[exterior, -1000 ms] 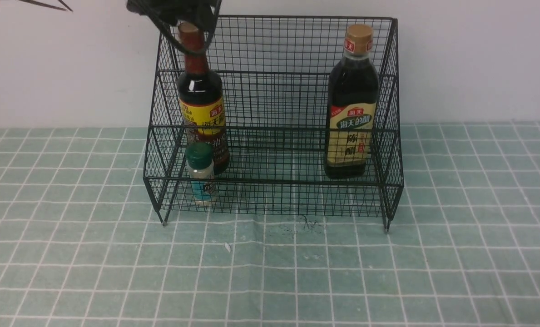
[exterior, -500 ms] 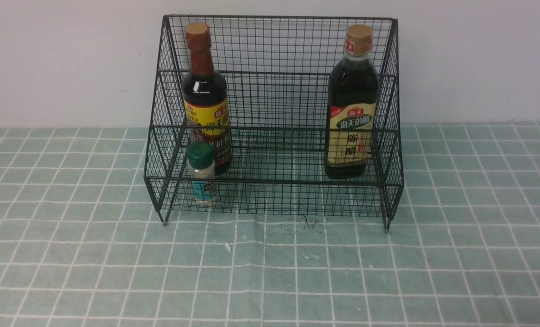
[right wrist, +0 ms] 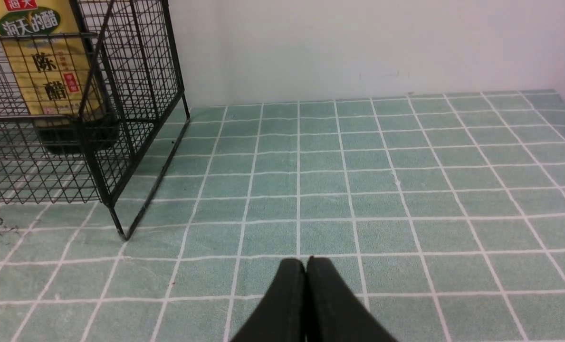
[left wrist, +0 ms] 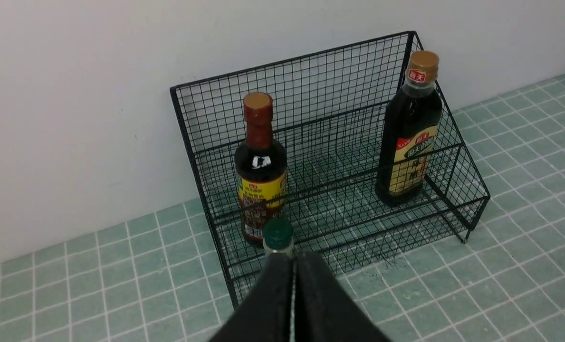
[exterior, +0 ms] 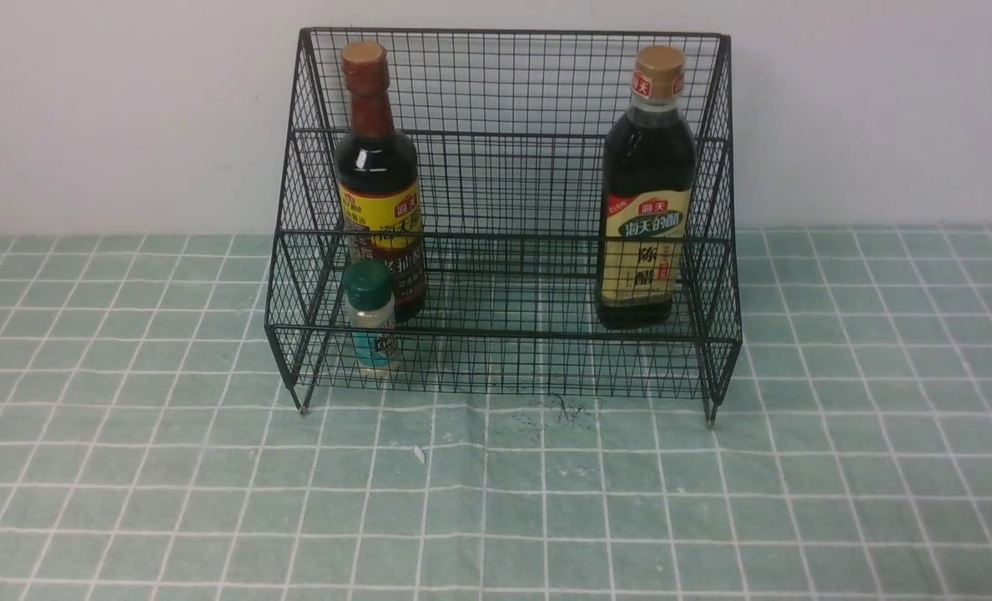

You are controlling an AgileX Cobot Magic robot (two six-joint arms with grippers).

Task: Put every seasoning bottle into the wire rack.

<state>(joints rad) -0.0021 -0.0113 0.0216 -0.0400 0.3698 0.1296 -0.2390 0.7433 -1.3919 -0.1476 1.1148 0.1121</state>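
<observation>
All three seasoning bottles are standing upright in the black wire rack (exterior: 504,242): the red-necked soy sauce bottle (exterior: 377,179) at its left, the tiny green-capped shaker (exterior: 370,321) just in front of it on the lower tier, and the tan-capped vinegar bottle (exterior: 647,188) at the right. The left gripper (left wrist: 293,259) and the right gripper (right wrist: 306,266) are both hanging over the green tiled cloth (exterior: 496,501) with fingers pressed together, holding nothing.

shaker (left wrist: 278,236) body — behind fingers (left wrist: 275,285)

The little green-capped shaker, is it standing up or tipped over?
Upright: the green-capped shaker stands cap-up inside the wire rack.
</observation>
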